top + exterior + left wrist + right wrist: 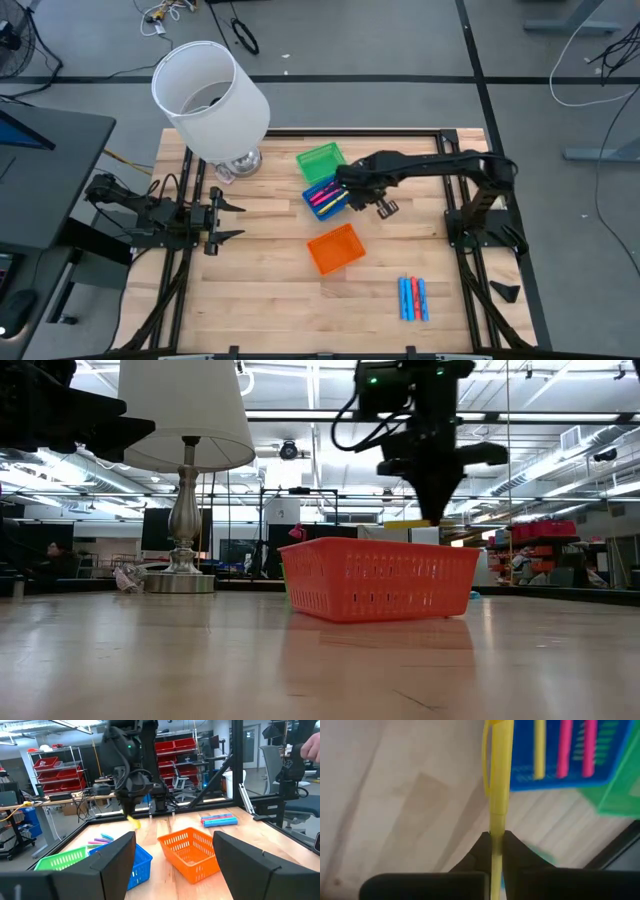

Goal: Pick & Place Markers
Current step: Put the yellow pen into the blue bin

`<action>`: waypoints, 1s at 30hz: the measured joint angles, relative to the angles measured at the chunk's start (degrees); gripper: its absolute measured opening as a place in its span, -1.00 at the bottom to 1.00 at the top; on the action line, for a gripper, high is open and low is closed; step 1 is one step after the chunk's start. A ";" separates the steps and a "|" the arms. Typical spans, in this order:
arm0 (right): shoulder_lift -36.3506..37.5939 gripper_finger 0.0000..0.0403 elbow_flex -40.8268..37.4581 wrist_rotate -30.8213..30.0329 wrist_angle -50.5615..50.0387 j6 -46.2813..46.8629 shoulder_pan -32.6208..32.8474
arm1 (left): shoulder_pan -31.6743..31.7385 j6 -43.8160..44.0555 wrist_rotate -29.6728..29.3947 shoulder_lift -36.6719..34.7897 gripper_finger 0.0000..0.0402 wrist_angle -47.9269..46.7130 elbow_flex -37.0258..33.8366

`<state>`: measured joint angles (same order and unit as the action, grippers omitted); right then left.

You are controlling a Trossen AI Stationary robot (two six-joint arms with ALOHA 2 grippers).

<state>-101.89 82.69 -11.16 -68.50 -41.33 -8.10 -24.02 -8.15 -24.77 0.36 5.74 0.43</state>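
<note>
One slim yellow plastic marker (499,780) sits pinched in the right claw (496,842) above the blue plastic tray (326,197), seemingly for dropping in; left claw (222,221) waits open.

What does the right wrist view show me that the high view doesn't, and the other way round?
Only the right wrist view shows the grip itself: the right gripper shut on a thin yellow marker, which points past the fingertips toward the blue plastic tray.

Only the high view shows the layout: the green plastic tray behind the blue one, the orange plastic tray nearer the front, loose blue and red markers on the wooden table, the white-shaded lamp, and the left gripper open at the left edge.

Both show the blue plastic tray holding pink and yellow markers.
</note>
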 joint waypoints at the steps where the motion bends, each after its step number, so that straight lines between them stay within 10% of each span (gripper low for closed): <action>1: -1.08 -0.94 1.19 -0.51 0.01 -1.09 -0.32 | 0.01 -0.01 0.00 0.00 0.36 0.00 -0.01; 16: -17.42 -0.93 19.95 -3.45 -0.88 -10.61 -0.87 | -0.01 0.00 0.00 0.00 0.36 0.00 -0.02; 30: -20.61 -0.93 22.02 -6.38 0.58 -13.06 -1.07 | 0.00 0.01 0.00 0.00 0.36 0.00 -0.02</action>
<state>-122.50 104.71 -17.54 -67.92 -54.39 -9.17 -24.02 -8.14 -24.77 0.36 5.74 0.40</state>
